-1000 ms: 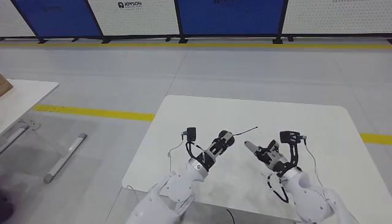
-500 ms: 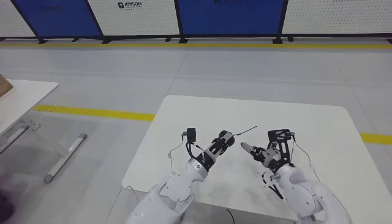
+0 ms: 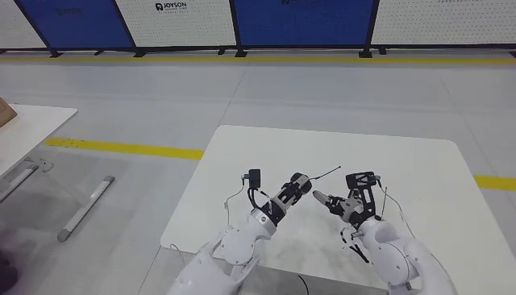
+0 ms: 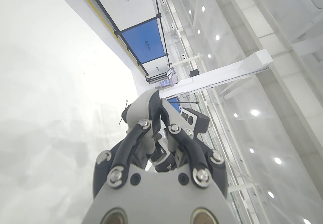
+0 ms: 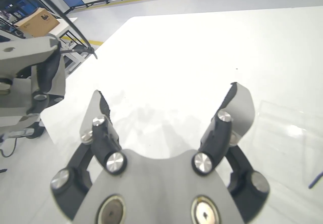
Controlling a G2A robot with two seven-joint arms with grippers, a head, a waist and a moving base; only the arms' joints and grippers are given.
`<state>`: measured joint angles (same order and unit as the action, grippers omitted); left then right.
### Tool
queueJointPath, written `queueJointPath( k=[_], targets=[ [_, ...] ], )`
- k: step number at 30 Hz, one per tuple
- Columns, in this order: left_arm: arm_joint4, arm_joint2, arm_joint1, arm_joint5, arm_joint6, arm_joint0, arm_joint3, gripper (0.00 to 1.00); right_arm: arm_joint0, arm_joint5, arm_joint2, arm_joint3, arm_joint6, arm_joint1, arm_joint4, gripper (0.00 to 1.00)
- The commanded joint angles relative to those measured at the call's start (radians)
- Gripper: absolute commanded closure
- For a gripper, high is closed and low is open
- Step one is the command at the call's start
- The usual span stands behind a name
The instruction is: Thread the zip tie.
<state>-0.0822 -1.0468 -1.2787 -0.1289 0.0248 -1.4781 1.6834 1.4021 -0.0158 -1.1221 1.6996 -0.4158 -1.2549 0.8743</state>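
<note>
A thin black zip tie [image 3: 326, 172] sticks out from my left gripper [image 3: 302, 184], which is shut on its near end above the white table [image 3: 403, 158]. In the left wrist view the gripper's fingers [image 4: 159, 99] are pressed together, and a short black end of the tie [image 4: 124, 114] shows beside them. My right gripper [image 3: 321, 197] hovers just to the right of the left one, open and holding nothing. In the right wrist view its fingers [image 5: 169, 99] stand wide apart, and the tie's head [image 5: 93, 53] hangs off to one side beyond them, apart from them.
A second white table [image 3: 24, 126] stands far left across the floor, with a cardboard box [image 5: 37, 21] on it. Blue and white partition panels [image 3: 306, 5] close the back. A clear plastic piece [image 5: 277, 121] lies on the table near my right gripper.
My right gripper has moved left, closing on the left gripper and the tie. The left gripper has barely shifted and still holds the tie.
</note>
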Motion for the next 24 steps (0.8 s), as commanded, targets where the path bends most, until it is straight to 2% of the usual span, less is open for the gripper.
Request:
queueJointPath(
  k=[1, 2, 3, 4, 9, 13, 17, 24],
  targets=[
    [0.001, 0.003, -0.001, 0.000, -0.002, 0.001, -0.004, 1.00, 0.004, -0.007, -0.012, 0.002, 0.006, 0.000, -0.037, 0.11],
    [0.002, 0.004, -0.001, 0.000, -0.002, 0.002, -0.006, 1.00, 0.005, -0.010, -0.014, 0.002, 0.008, 0.000, -0.042, 0.43],
    [0.003, 0.005, -0.002, 0.001, -0.004, 0.003, -0.007, 1.00, 0.006, -0.012, -0.016, 0.002, 0.008, 0.000, -0.046, 0.50],
    [0.007, 0.006, -0.002, 0.001, -0.007, 0.003, -0.007, 1.00, 0.007, -0.015, -0.017, 0.001, 0.006, 0.000, -0.050, 0.48],
    [0.015, 0.007, -0.003, 0.000, -0.015, 0.003, -0.007, 1.00, 0.006, -0.034, -0.017, 0.000, -0.012, 0.000, -0.076, 0.54],
    [0.021, 0.011, -0.003, 0.001, -0.009, 0.000, -0.003, 1.00, 0.002, -0.053, -0.018, 0.002, -0.025, 0.000, -0.095, 0.51],
    [0.027, 0.016, -0.004, 0.007, -0.004, 0.000, 0.000, 1.00, 0.002, -0.067, -0.017, 0.007, -0.023, 0.000, -0.105, 0.54],
    [0.041, 0.028, -0.006, 0.019, 0.004, 0.006, -0.004, 1.00, 0.002, -0.071, -0.016, 0.015, -0.024, 0.001, -0.109, 0.56]
  ],
)
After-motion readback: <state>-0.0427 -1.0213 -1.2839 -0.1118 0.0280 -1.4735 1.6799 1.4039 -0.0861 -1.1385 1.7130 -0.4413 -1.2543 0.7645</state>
